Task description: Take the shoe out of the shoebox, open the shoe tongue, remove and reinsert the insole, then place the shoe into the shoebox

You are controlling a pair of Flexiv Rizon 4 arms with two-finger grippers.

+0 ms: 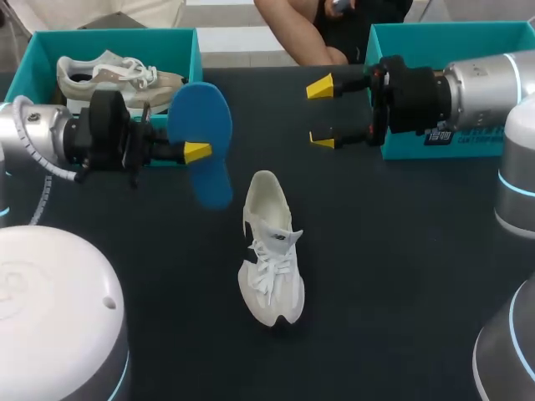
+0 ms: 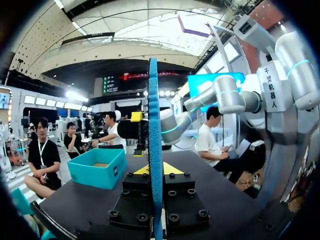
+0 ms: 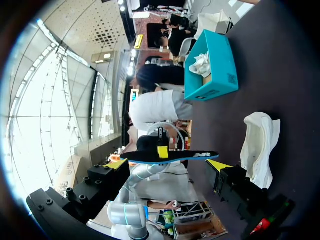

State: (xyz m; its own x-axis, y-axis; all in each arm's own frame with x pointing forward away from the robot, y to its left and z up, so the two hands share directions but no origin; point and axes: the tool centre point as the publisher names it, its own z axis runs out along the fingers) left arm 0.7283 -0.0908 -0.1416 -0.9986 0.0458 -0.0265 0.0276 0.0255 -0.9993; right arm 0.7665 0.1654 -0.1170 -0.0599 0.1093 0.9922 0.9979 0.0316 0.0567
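The white shoe (image 1: 269, 251) stands on its sole in the middle of the frame on the dark desk (image 1: 401, 276), outside any box, heel opening toward the far side and toe toward the lower edge. Its laces look loose; whether the tongue is pulled fully open I cannot tell. The blue insole (image 1: 205, 142) is out of the shoe, up off the desk, just to the upper left of the heel. It is pinched flat between the fingers of the left claw (image 1: 199, 150). In the left wrist view the insole (image 2: 153, 150) shows edge-on, clamped from both sides. The right claw (image 1: 320, 113) hangs in the upper right of centre, fingers spread wide and holding nothing. From its own wrist view the insole (image 3: 170, 156) lies ahead of it and the shoe (image 3: 257, 150) on the desk beside it.

A teal shoebox (image 1: 180, 38) sits in the upper left corner with a beige sneaker (image 1: 117, 75) inside. A second teal box (image 1: 418, 33) sits in the upper right behind the right arm.

By my reading, taking the shoe out and pulling the insole are done. Sliding the insole back in and returning the shoe to a shoebox are left
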